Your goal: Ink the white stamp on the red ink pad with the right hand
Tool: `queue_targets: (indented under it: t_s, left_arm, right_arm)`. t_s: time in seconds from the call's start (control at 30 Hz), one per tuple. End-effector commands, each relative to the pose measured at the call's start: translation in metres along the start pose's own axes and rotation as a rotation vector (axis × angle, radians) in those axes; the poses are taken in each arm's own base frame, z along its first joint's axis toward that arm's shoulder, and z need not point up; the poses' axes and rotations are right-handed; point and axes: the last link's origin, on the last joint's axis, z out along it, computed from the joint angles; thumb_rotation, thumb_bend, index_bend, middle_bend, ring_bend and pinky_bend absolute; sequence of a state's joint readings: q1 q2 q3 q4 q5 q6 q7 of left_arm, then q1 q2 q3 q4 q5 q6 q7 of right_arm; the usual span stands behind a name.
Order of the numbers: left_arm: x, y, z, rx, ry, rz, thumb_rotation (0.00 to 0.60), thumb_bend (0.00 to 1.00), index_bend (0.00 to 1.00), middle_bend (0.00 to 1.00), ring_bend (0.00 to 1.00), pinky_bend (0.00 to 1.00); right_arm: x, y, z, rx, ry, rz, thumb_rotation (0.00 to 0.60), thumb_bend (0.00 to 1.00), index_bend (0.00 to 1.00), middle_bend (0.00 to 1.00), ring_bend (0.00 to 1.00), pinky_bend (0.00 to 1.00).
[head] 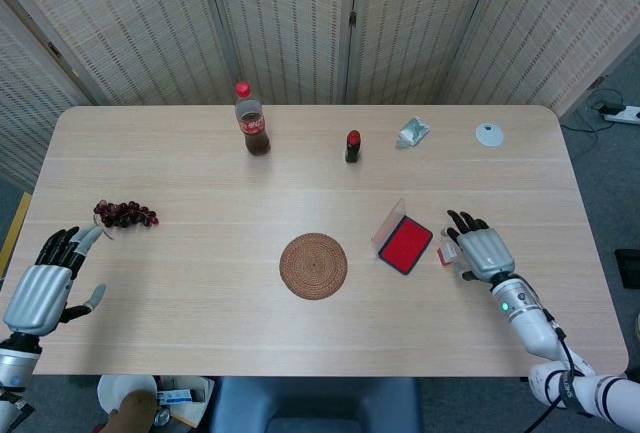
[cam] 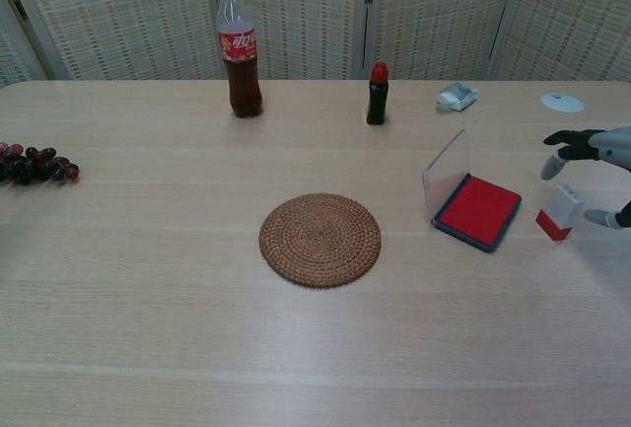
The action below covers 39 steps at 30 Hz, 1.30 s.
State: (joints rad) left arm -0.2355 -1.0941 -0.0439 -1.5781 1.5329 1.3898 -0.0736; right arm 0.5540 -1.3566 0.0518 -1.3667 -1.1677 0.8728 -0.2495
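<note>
The red ink pad (head: 405, 244) (cam: 478, 210) lies open right of the table's middle, its clear lid (cam: 446, 173) standing up on the left side. The white stamp (head: 447, 250) (cam: 559, 211), with a red base, sits tilted just right of the pad. My right hand (head: 483, 251) (cam: 603, 151) is open by its right side, with the thumb beside it and the other fingers spread above. Whether the stamp's base touches the table I cannot tell. My left hand (head: 40, 288) lies at the table's left front edge, fingers apart, holding nothing.
A woven coaster (head: 313, 265) (cam: 319, 240) lies in the middle. At the back stand a cola bottle (head: 252, 121) (cam: 240, 47) and a small dark bottle (head: 352, 146) (cam: 378, 94). A crumpled packet (cam: 457, 96) and a white disc (cam: 562, 103) lie at the back right, and grapes (head: 125, 214) at the left.
</note>
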Motion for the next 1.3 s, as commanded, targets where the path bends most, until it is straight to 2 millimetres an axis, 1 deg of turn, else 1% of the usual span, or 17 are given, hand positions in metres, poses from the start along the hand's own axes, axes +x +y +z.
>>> queue_targets:
  t_s: [0.03,0.13,0.23,0.33,0.43,0.47,0.57,0.67,0.7,0.8,0.9,0.97,1.07,1.3]
  left_arm:
    - [0.0,0.0,0.0,0.0,0.001,0.0,0.6,0.36,0.0,0.0,0.0,0.0]
    - [0.0,0.0,0.0,0.0,0.002,0.0,0.6,0.36,0.0,0.0,0.0,0.0]
    - [0.001,-0.001,0.0,-0.001,0.003,0.0,0.6,0.36,0.0,0.0,0.0,0.0]
    - [0.001,-0.001,-0.001,0.002,0.003,0.002,0.6,0.36,0.0,0.0,0.0,0.0]
    - [0.001,-0.003,-0.001,0.01,0.006,0.001,0.6,0.36,0.0,0.0,0.0,0.0]
    - [0.001,-0.004,0.0,0.015,0.006,0.003,0.6,0.36,0.0,0.0,0.0,0.0]
    - [0.0,-0.004,0.001,0.019,0.001,0.009,0.6,0.36,0.0,0.0,0.0,0.0]
    - [-0.004,-0.003,0.004,0.021,-0.012,0.021,0.6,0.36,0.0,0.0,0.0,0.0]
    - [-0.005,-0.003,0.005,0.022,-0.015,0.024,0.6,0.36,0.0,0.0,0.0,0.0]
    - [-0.008,-0.001,0.008,0.023,-0.024,0.033,0.6,0.36,0.0,0.0,0.0,0.0]
    - [-0.01,0.0,0.011,0.024,-0.026,0.038,0.6,0.36,0.0,0.0,0.0,0.0]
    - [-0.011,0.0,0.012,0.024,-0.028,0.043,0.6,0.36,0.0,0.0,0.0,0.0]
    - [-0.013,0.0,0.014,0.024,-0.036,0.052,0.6,0.36,0.0,0.0,0.0,0.0]
    - [-0.016,-0.002,0.016,0.033,-0.047,0.063,0.6,0.36,0.0,0.0,0.0,0.0]
  right_arm:
    - [0.001,0.001,-0.001,-0.002,-0.003,0.002,0.6,0.32,0.14,0.0,0.0,0.12]
    - [0.003,0.0,-0.002,-0.001,-0.002,0.011,0.6,0.31,0.09,0.0,0.0,0.12]
    - [0.008,-0.001,-0.004,0.005,0.015,0.026,0.6,0.3,0.07,0.0,0.0,0.11]
    - [0.018,-0.002,-0.013,0.016,0.053,0.044,0.6,0.29,0.06,0.0,0.0,0.11]
    - [0.03,-0.001,-0.033,0.02,0.109,0.041,0.6,0.28,0.04,0.0,0.0,0.08]
    - [0.033,0.0,-0.043,0.019,0.137,0.036,0.6,0.28,0.03,0.0,0.0,0.07]
    - [0.036,0.006,-0.07,0.005,0.204,0.023,0.6,0.26,0.01,0.0,0.0,0.04]
    - [0.027,0.023,-0.103,-0.048,0.276,0.004,0.6,0.26,0.01,0.0,0.0,0.01]
    - [0.024,0.029,-0.112,-0.067,0.292,0.003,0.6,0.26,0.01,0.0,0.0,0.01]
    - [0.011,0.048,-0.136,-0.136,0.351,-0.004,0.6,0.25,0.01,0.0,0.0,0.0]
    - [-0.002,0.064,-0.153,-0.205,0.39,-0.012,0.6,0.25,0.01,0.0,0.0,0.0]
    - [-0.008,0.071,-0.16,-0.231,0.414,-0.004,0.6,0.25,0.01,0.0,0.0,0.0]
    - [-0.014,0.079,-0.165,-0.25,0.414,-0.004,0.6,0.25,0.01,0.0,0.0,0.0]
    - [-0.01,0.08,-0.165,-0.237,0.433,0.026,0.6,0.25,0.01,0.0,0.0,0.0]
